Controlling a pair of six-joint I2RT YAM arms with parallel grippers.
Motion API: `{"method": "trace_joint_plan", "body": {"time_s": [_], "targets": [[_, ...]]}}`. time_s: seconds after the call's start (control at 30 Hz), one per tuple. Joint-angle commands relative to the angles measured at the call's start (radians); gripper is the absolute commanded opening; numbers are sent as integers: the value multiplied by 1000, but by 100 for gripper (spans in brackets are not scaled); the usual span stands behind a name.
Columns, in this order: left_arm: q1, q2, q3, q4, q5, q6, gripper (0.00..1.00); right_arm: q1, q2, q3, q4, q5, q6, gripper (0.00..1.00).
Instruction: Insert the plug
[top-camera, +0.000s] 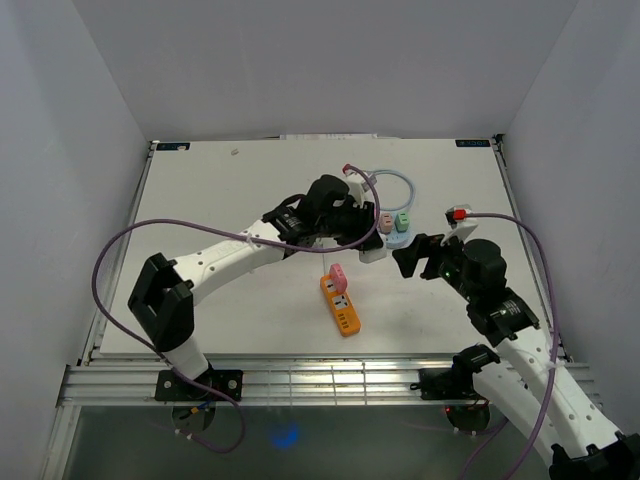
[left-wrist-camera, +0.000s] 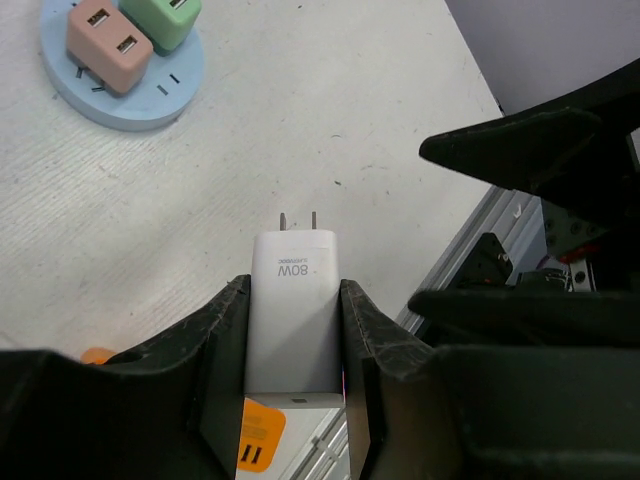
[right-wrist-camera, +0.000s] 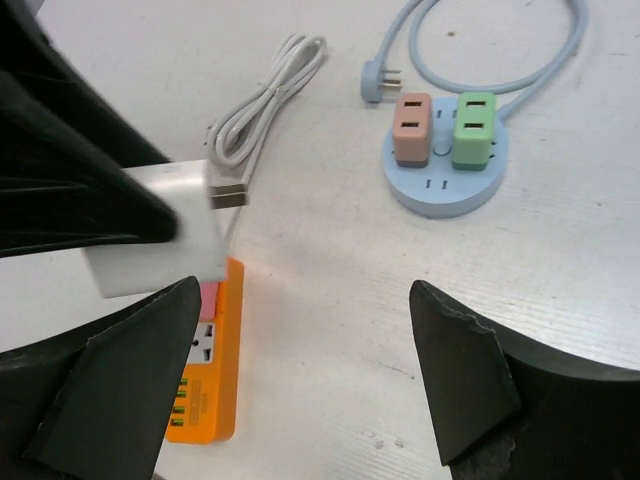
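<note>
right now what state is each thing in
white charger: clamped in left gripper, prongs bare, in no socket
right gripper: open, empty
orange power strip: flat on table, pink plug in its far end
round blue socket: pink charger and green charger plugged in
blue cord plug: loose on table, unplugged
white cable: bundled on table, one end in orange power strip

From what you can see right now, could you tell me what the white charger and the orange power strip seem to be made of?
White charger: probably moulded plastic, satin finish, given its even surface and printed lettering; its two prongs look metallic. Orange power strip: likely hard plastic, evenly coloured with moulded sockets; its sheen is unclear.
</note>
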Motion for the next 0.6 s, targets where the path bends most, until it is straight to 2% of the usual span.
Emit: {"method": "trace_joint_plan", "body": {"time_s": [0.0, 0.27, 0.57], "targets": [[4, -137, 6, -99, -12, 60, 0, 1, -67, -35, 42, 159, 49, 90], [3, -229, 58, -346, 90, 190, 0, 1, -7, -51, 36, 185, 66, 90], [-10, -263, 101, -570, 74, 340, 0, -1, 91, -28, 52, 184, 60, 91]]}}
